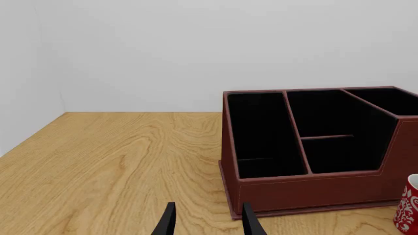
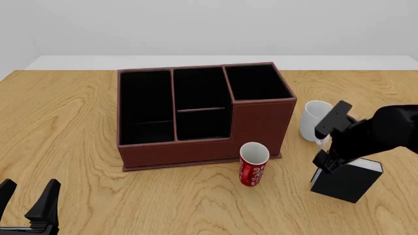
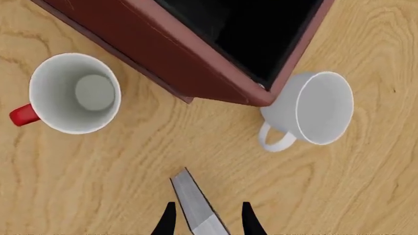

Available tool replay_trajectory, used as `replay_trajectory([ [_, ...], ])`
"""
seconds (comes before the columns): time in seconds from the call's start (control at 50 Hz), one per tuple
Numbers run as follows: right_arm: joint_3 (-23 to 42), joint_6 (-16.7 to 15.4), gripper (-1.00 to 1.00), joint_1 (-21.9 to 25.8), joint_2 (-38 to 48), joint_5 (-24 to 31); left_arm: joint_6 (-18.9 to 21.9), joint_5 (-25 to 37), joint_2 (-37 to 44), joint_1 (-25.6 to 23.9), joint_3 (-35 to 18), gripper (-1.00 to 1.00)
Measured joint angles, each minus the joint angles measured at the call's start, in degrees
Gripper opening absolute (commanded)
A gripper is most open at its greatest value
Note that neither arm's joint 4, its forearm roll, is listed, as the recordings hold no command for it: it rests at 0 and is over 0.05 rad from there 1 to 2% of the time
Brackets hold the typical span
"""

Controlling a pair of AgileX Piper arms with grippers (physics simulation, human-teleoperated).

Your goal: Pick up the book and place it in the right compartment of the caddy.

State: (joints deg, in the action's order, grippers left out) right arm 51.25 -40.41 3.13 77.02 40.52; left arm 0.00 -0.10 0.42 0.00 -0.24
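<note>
The black book (image 2: 346, 181) stands upright on the table, right of the red mug. In the right wrist view its pale top edge (image 3: 195, 203) lies between my right fingertips. My right gripper (image 2: 324, 164) is open and straddles the book's top left end, with gaps on both sides. The reddish-brown caddy (image 2: 196, 152) sits mid-table. Its tall right compartment (image 2: 257, 82) is empty and also shows in the left wrist view (image 1: 392, 100) and the right wrist view (image 3: 255, 29). My left gripper (image 2: 29, 203) is open and empty near the front left edge, and it shows in the left wrist view (image 1: 207, 223).
A red mug stands just in front of the caddy's right front corner, seen from above in the right wrist view (image 3: 75, 93). A white mug (image 2: 316, 120) stands right of the caddy, between it and my right arm; it also shows in the right wrist view (image 3: 316, 107).
</note>
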Motion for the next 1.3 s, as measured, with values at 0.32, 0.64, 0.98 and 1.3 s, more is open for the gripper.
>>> replay_trajectory([
  [0.32, -0.1, -3.4, 1.0, -3.7, 3.8, 0.5, 0.0, 0.0, 0.0, 0.0, 0.0, 1.0],
  [0.64, -1.8, -5.1, -1.0, -3.3, 3.3, 1.0, 0.0, 0.0, 0.0, 0.0, 0.0, 1.0],
  [0.98, -1.2, -1.5, -1.0, 0.7, -1.5, 6.0, 0.0, 0.0, 0.0, 0.0, 0.0, 1.0],
  [1.3, 1.8, 7.4, -1.0, 9.9, -8.8, 13.0, 0.0, 0.0, 0.0, 0.0, 0.0, 1.0],
])
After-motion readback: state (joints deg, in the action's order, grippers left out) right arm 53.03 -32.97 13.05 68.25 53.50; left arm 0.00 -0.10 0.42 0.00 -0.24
